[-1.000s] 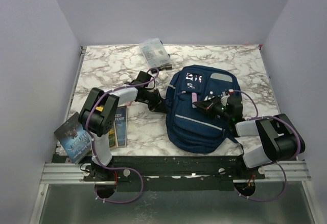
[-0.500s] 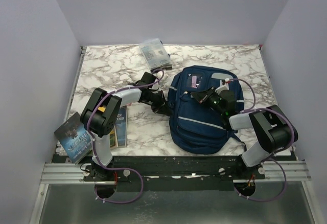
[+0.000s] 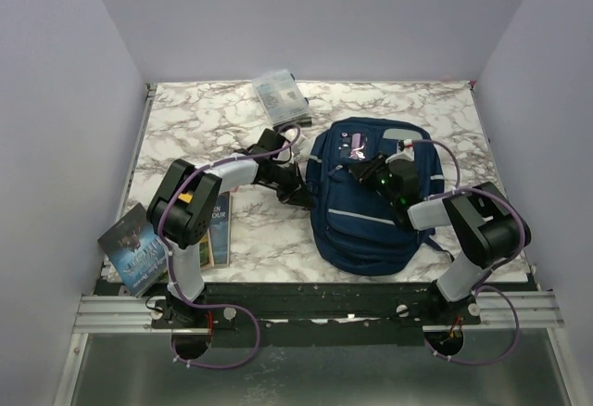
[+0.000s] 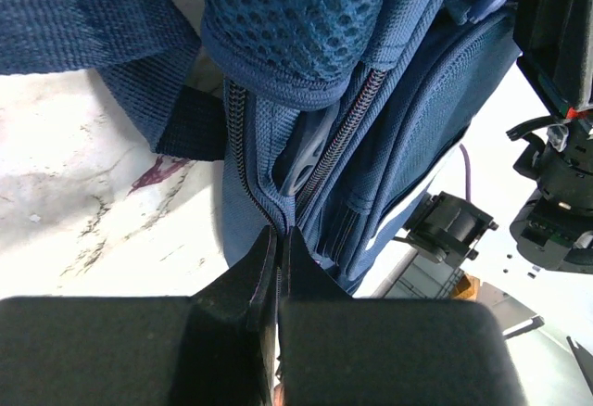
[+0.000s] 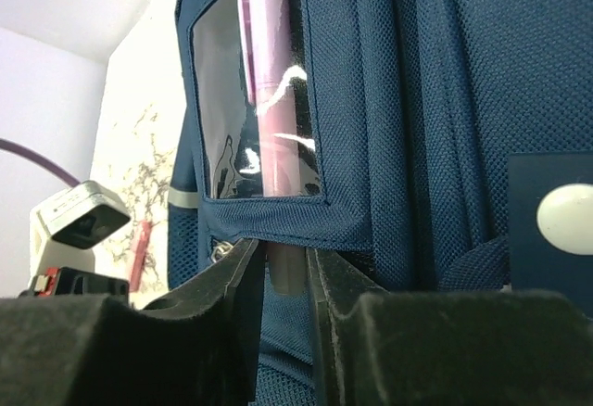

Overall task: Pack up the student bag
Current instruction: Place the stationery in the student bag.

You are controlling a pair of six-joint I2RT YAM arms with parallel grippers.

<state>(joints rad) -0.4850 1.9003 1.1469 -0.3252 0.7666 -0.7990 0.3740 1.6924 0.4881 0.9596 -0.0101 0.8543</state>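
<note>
The navy student bag (image 3: 366, 211) lies flat on the marble table, right of centre. My left gripper (image 3: 298, 191) is at its left edge. In the left wrist view the left gripper (image 4: 278, 239) is shut on the bag's (image 4: 389, 146) zipper edge. My right gripper (image 3: 363, 171) is over the upper part of the bag. In the right wrist view the right gripper (image 5: 283, 260) is slightly open around the lower end of a pink marker (image 5: 273, 119). Most of the marker sits inside the clear window pocket of the bag (image 5: 445, 100).
A small clear plastic pouch (image 3: 281, 95) lies at the back of the table. Two books (image 3: 148, 244) lie at the front left by the left arm's base. A thin dark red item (image 5: 141, 253) lies on the table left of the bag.
My right gripper has moved toward the back of the table over the bag with the pink marker and slid it into the window pocket. The left gripper has shifted slightly, staying on the bag's edge.
</note>
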